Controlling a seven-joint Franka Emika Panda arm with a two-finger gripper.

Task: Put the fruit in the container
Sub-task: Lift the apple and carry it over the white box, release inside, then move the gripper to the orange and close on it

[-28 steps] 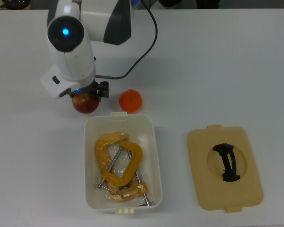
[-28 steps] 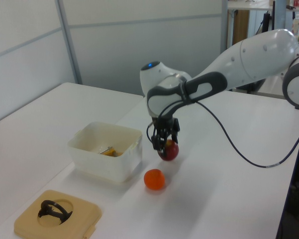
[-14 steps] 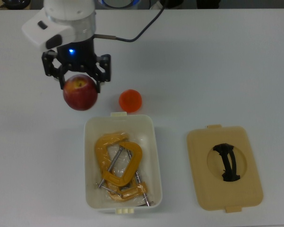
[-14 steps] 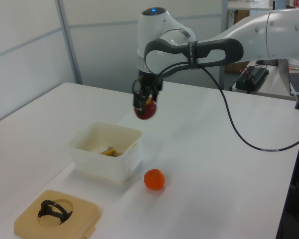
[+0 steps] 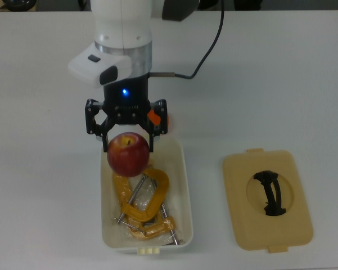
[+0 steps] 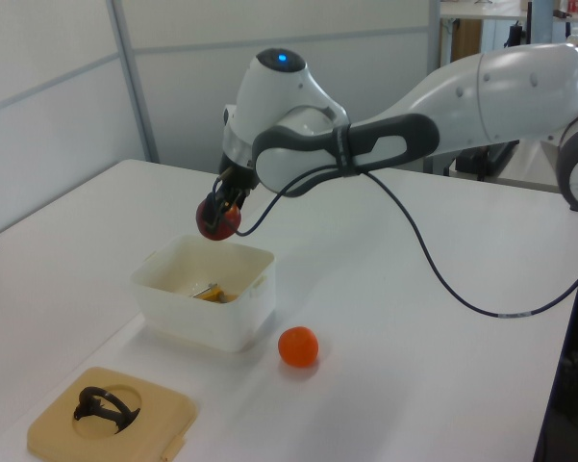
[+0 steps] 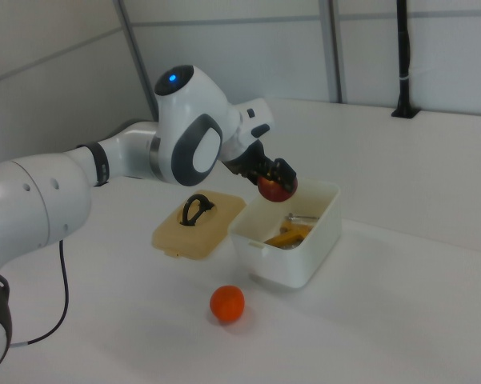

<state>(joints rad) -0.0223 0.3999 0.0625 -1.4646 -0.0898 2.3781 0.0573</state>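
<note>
Clearly the jaws were clamped on the apple [image 5: 127, 154], held from above by the gripper [image 5: 127, 147] and raised clear of the table. It hung over the end of the container [image 5: 183, 185] nearest the arm, above the rim and not yet inside, as the left view and right view both showed. Two yellow-orange clamps [image 5: 142, 197] already lay in the container, filling much of the floor. Judgement: the carry was near done and the release was the step in hand; lowering further and centring over the bare floor beside the clamps before opening should keep the apple from bouncing off metal or rolling out. The orange [image 6: 298, 346] sat on the table just beside the container, untouched. The tan lid [image 5: 267, 198] lay well apart at the top view's right.
</note>
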